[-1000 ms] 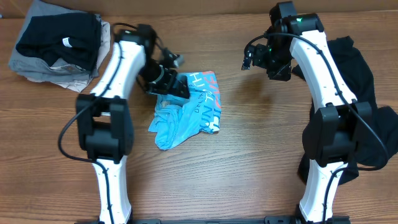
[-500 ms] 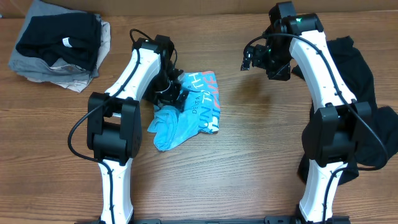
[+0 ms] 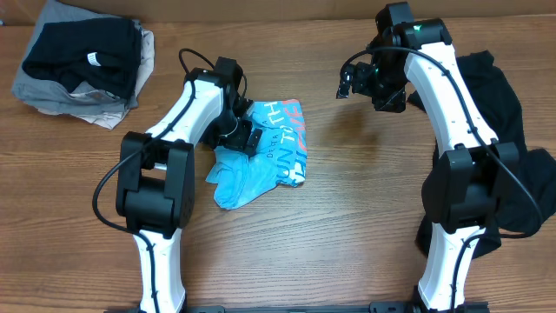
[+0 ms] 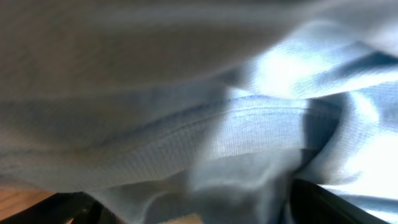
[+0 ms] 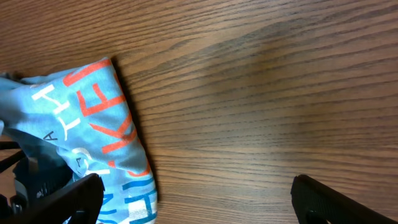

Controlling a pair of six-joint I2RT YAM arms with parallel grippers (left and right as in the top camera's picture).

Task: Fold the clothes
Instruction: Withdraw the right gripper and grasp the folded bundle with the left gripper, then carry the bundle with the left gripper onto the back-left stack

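A crumpled light blue T-shirt [image 3: 271,158] with orange and white lettering lies on the wooden table, left of centre. My left gripper [image 3: 242,133] presses into its upper left part. In the left wrist view blue fabric [image 4: 249,118] fills the frame and lies between the spread fingers [image 4: 193,210]. My right gripper [image 3: 347,84] hovers open and empty above bare table, to the right of the shirt. The right wrist view shows the shirt's printed edge [image 5: 99,118] left of its open fingers [image 5: 199,196].
A pile of black and grey clothes [image 3: 82,61] sits at the back left corner. A black garment [image 3: 502,113] lies along the right edge behind the right arm. Bare wood table [image 3: 347,217] lies in front of the shirt.
My left gripper has moved down into the upper left of the blue shirt, bunching it slightly. The right arm has not moved.
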